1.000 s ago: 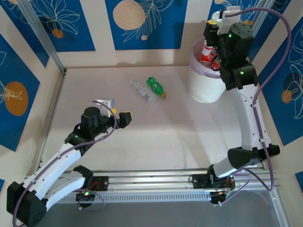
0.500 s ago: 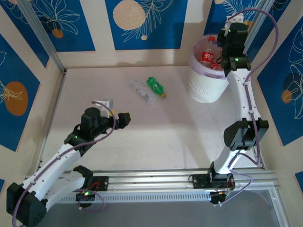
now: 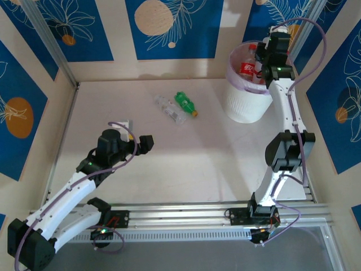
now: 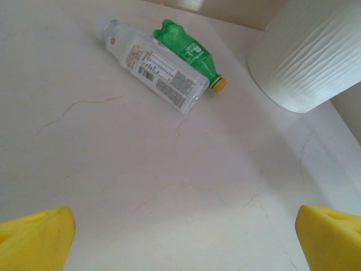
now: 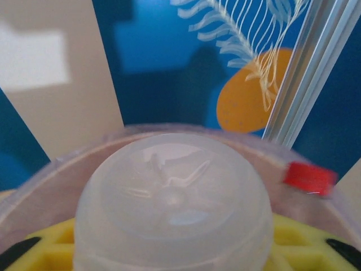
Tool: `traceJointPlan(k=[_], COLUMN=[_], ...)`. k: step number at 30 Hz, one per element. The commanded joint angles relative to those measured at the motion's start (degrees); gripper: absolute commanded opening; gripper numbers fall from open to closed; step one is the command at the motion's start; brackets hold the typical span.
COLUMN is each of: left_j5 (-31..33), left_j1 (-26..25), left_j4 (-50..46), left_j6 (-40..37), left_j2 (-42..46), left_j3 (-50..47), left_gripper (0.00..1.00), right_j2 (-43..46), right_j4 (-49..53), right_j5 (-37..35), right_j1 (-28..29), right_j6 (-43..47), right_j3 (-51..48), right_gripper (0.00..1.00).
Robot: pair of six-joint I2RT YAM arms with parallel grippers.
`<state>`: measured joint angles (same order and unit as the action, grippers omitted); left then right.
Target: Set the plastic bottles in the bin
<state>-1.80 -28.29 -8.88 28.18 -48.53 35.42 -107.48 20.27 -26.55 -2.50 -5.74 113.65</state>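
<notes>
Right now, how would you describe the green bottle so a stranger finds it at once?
Find the tall white bin at the far right. Left of it two bottles lie side by side. The green bottle is nearer the bin and yellow-capped; the clear bottle is not.

The white ribbed bin [image 3: 242,107] stands upright, with red-labelled bottles [image 3: 246,68] inside. Well left of the bin, a clear white-labelled bottle [image 4: 155,70] and a green bottle [image 4: 189,49] lie on their sides, just beside each other.

Blue floral wall panels [image 3: 79,28], pale tabletop [image 3: 186,158]
</notes>
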Motion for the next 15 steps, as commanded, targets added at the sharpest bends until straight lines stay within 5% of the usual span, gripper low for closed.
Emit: traceJointPlan(k=[1, 8, 15], left_j5=[3.91, 12.04, 15.12], left_j1=[0.26, 0.26, 0.26], left_j4=[-4.40, -12.62, -13.77], left_j6=[0.71, 2.22, 3.92], left_j2=[-0.80, -5.51, -14.54], left_j3=[2.84, 8.29, 14.73], left_gripper=[1.00, 1.00, 1.00], right_j2=[-2.38, -5.69, -3.46], right_j4=[3.85, 7.16, 11.00], right_j5=[-0.11, -0.64, 0.53], right_j1=[-0.84, -0.90, 0.19], right_j6=[-1.56, -1.99, -1.21], right_j3=[3.11, 6.13, 11.22], right_gripper=[0.53, 0.78, 0.89])
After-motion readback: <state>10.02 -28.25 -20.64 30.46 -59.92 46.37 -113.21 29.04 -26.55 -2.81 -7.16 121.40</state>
